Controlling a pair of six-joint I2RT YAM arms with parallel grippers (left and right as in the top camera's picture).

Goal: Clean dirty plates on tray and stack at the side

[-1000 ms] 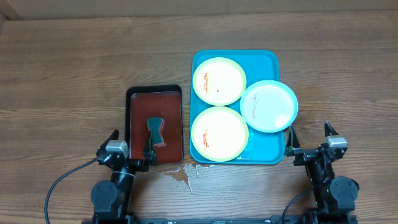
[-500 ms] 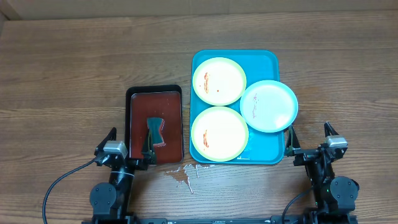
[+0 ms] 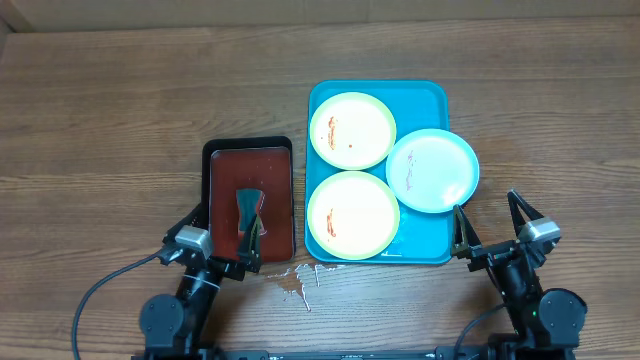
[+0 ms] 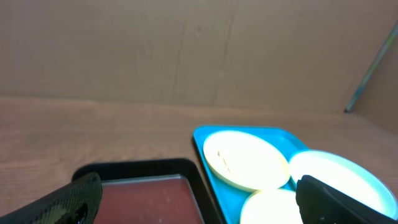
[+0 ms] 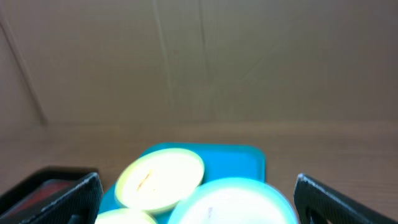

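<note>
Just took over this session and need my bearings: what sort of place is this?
Probably a lab test bench, not a real kitchen: a wood-grain table, a plain cardboard backdrop, and a staged turquoise tray of three smeared plates beside a black tray.

We are looking down on a brown wooden table. The turquoise tray is lying flat on it, ahead and to the left of the right gripper. The smaller black tray is sitting straight ahead of the left gripper, beside the turquoise tray but not touching it. A reddish-brown smear is staining the wood just right of the left gripper.
</note>
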